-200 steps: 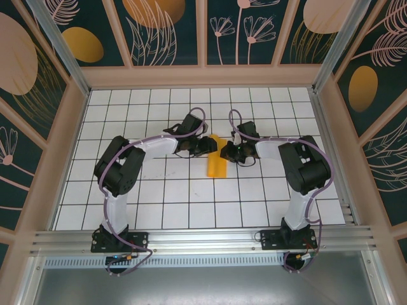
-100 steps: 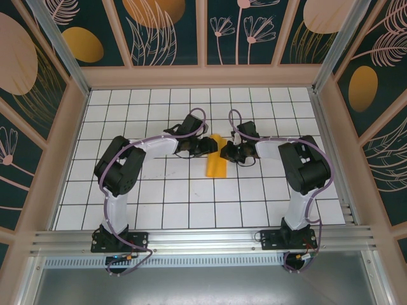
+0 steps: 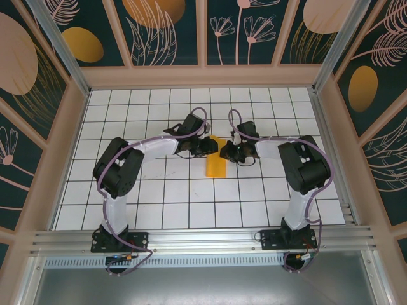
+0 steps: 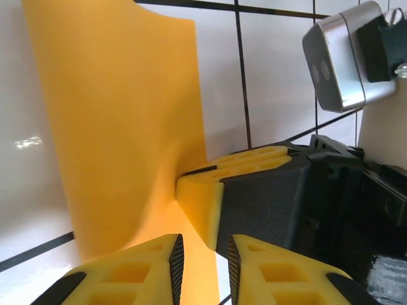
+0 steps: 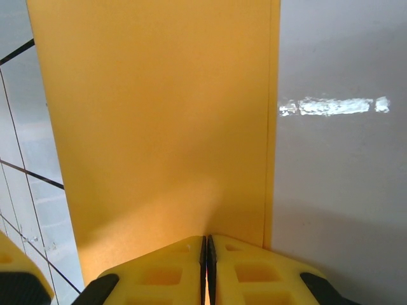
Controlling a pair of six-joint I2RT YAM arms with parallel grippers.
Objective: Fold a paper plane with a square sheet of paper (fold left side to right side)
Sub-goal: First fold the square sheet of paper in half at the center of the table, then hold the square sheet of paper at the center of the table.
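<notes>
You have the square sheet of paper (image 3: pixel 216 160) lying as a narrow folded strip on the tiled table (image 3: pixel 159 190), midway between the two arms. Both grippers are at its far end. The right gripper (image 3: pixel 227 152) comes in from its own side, and in its wrist view the jaws are nearly closed on the near edge of the paper (image 5: pixel 159 114), with only a small gap left between them. That looks like an anchor to stop the strip sliding while the fold is worked.

The left gripper (image 3: pixel 206 147) faces it across the strip. In the left wrist view its jaws stand a little apart, with orange paper (image 4: pixel 121 114) showing in the gap and bulging up beside the right gripper's finger (image 4: pixel 200 203). Whether the left pads actually touch the paper is hard to say from this angle.

No tray or box is involved — the paper rests straight on the tiles. You probably still have the left-to-right fold to flatten, so keep the right clamp firm.
</notes>
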